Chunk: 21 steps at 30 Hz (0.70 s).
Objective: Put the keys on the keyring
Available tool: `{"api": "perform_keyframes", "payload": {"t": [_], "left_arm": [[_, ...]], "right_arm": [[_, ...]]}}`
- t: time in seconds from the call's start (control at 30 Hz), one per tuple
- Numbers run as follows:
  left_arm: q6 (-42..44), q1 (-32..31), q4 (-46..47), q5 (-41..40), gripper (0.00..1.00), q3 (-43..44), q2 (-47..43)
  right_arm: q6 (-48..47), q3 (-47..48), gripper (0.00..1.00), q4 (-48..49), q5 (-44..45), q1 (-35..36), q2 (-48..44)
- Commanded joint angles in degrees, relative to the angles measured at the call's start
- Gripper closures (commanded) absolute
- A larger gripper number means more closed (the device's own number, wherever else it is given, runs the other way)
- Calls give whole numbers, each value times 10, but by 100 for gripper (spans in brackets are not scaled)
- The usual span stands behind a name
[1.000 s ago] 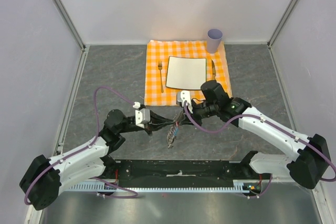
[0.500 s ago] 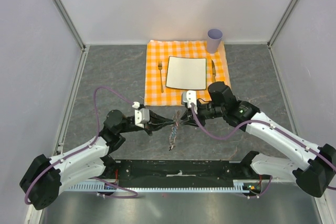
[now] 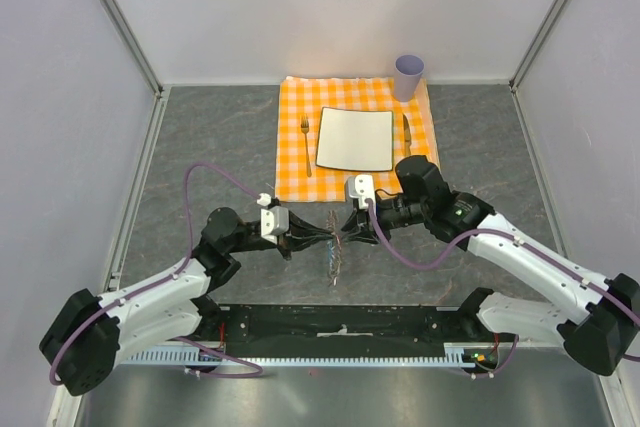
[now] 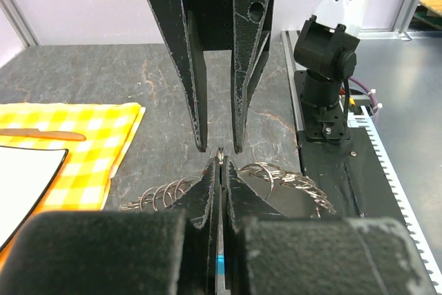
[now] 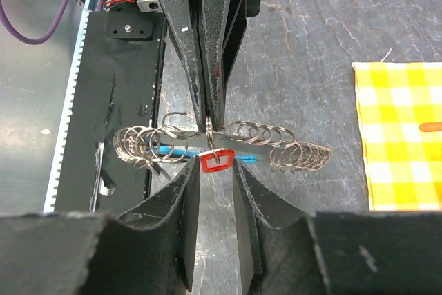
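The keyring, a chain of silvery rings with a blue tab, hangs above the table between both grippers. My left gripper is shut on one of its rings; the blue tab shows between the jaws. The key's red head hangs from a ring threaded through its hole. It sits just at the tips of my right gripper, whose jaws stand open on either side of it. In the top view, the left gripper and right gripper meet tip to tip over the keyring.
An orange checked cloth lies behind the grippers with a white plate, a fork and a knife on it. A purple cup stands at its far right corner. The black base rail runs along the near edge.
My right gripper has opened, let go of the red key and risen a little. The left gripper stays shut on the keyring and has hardly moved.
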Motion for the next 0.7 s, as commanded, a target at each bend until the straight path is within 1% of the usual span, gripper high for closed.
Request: {"api": "perform_keyframes", "payload": {"t": [0.0,0.17,0.33,0.47,0.53,0.67], "left_arm": [[-16,2,47,18,98,23,1],[-24,2,56,19,98,18,-1],[-28,3,61,23,98,18,0],[-34,2,70,26,98,16,4],[-35,2,71,26,98,17,4],[-38,2,84,3,98,5,-11]], "right_arm": [[-13,8,68,20,-28,0,11],[-10,10,73,20,-32,-1,18],[-9,10,82,20,-38,0,21],[-8,12,87,21,-50,0,22],[-8,11,99,22,-49,0,20],[-5,4,100,22,-43,0,22]]}}
